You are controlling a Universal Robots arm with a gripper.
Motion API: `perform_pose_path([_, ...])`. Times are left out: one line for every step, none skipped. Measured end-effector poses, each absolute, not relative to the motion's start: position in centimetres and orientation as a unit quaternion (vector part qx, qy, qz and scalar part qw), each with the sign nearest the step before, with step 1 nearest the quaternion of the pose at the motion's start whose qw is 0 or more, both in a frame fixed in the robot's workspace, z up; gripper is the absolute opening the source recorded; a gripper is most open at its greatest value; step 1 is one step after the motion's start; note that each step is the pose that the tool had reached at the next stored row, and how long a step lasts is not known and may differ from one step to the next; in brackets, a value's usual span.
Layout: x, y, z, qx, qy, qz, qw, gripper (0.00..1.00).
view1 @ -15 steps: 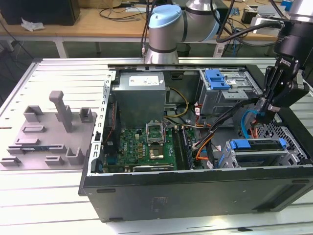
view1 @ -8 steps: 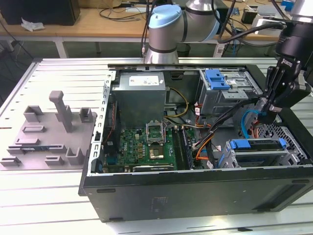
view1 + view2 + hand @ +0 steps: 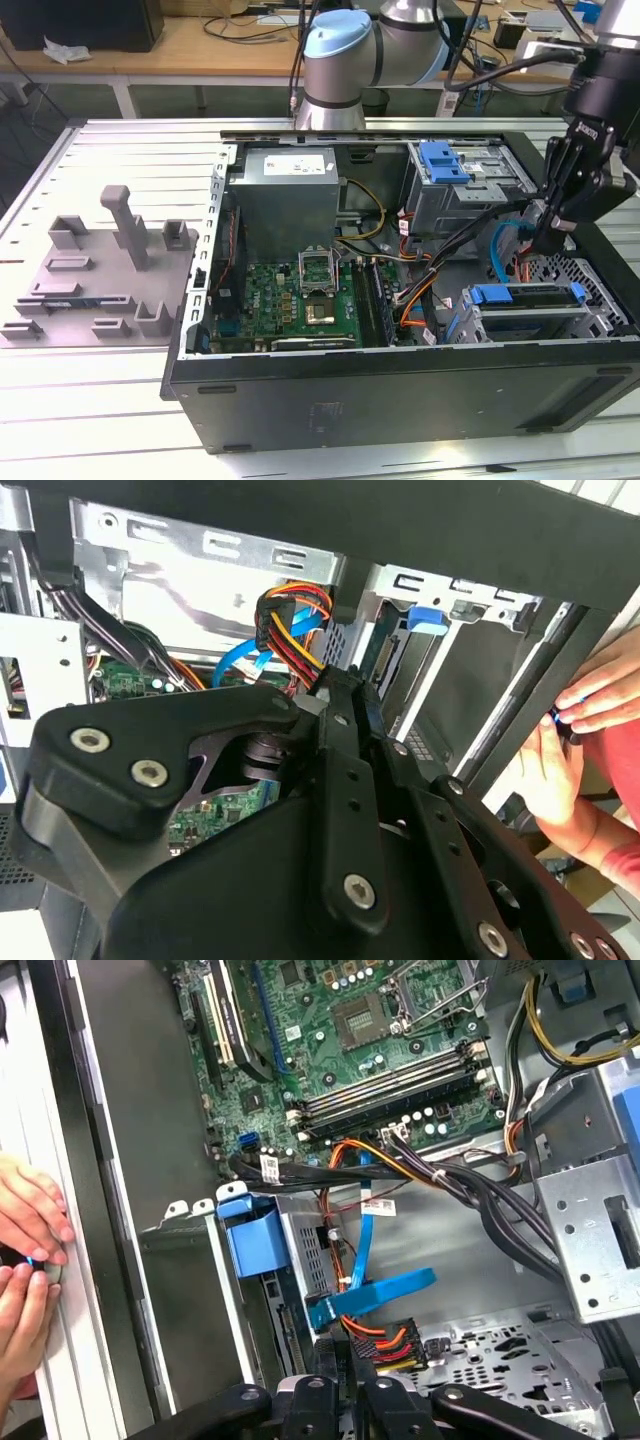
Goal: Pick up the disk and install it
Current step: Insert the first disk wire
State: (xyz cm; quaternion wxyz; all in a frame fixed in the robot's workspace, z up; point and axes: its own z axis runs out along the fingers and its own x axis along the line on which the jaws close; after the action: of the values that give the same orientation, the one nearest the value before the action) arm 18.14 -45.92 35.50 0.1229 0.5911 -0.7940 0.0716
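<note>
The disk (image 3: 528, 311) lies flat in the lower drive cage at the open computer case's front corner on the exterior view's right, its blue carrier frame (image 3: 497, 295) along the top. The carrier's blue end tab (image 3: 256, 1242) shows in both wrist views (image 3: 425, 618). My gripper (image 3: 557, 222) hangs inside the case just above and behind that cage, fingers (image 3: 332, 1365) closed on part of the cabling. The fingertips (image 3: 345, 680) sit at a bundle of red, yellow and orange power wires (image 3: 385, 1341) and a flat blue data cable (image 3: 375, 1295).
A blue plastic bracket (image 3: 444, 160) tops the upper metal drive cage. The motherboard (image 3: 305, 290) and power supply (image 3: 290, 190) fill the case's other side. A person's hands (image 3: 28, 1250) hold a small object beyond the case's outer edge. A grey fixture block (image 3: 95, 270) lies on the table.
</note>
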Motion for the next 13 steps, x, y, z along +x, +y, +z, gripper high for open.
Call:
perform_pose_path([18.1,-46.1,35.5,0.591,-0.794,0.07,0.121,0.17])
perform_pose_path([18.1,-46.2,35.5,0.592,-0.794,0.069,0.12,0.17])
perform_pose_path([18.1,-46.4,35.5,0.592,-0.794,0.067,0.117,0.17])
perform_pose_path([18.1,-46.5,35.5,0.593,-0.794,0.063,0.113,0.17])
perform_pose_path([18.0,-46.7,35.5,0.594,-0.795,0.06,0.108,0.17])
perform_pose_path([18.0,-46.8,35.5,0.595,-0.795,0.057,0.105,0.17])
perform_pose_path([18.0,-46.8,35.5,0.596,-0.795,0.056,0.103,0.17])
perform_pose_path([18.0,-46.9,35.5,0.596,-0.795,0.054,0.102,0.17])
perform_pose_path([17.9,-47.0,35.5,0.597,-0.794,0.053,0.1,0.17])
perform_pose_path([17.9,-47.1,35.5,0.597,-0.794,0.052,0.099,0.17])
perform_pose_path([17.9,-47.3,35.5,0.598,-0.794,0.051,0.098,0.17])
perform_pose_path([17.8,-47.4,35.5,0.599,-0.794,0.051,0.097,0.17])
perform_pose_path([17.8,-47.5,35.5,0.599,-0.793,0.05,0.096,0.17])
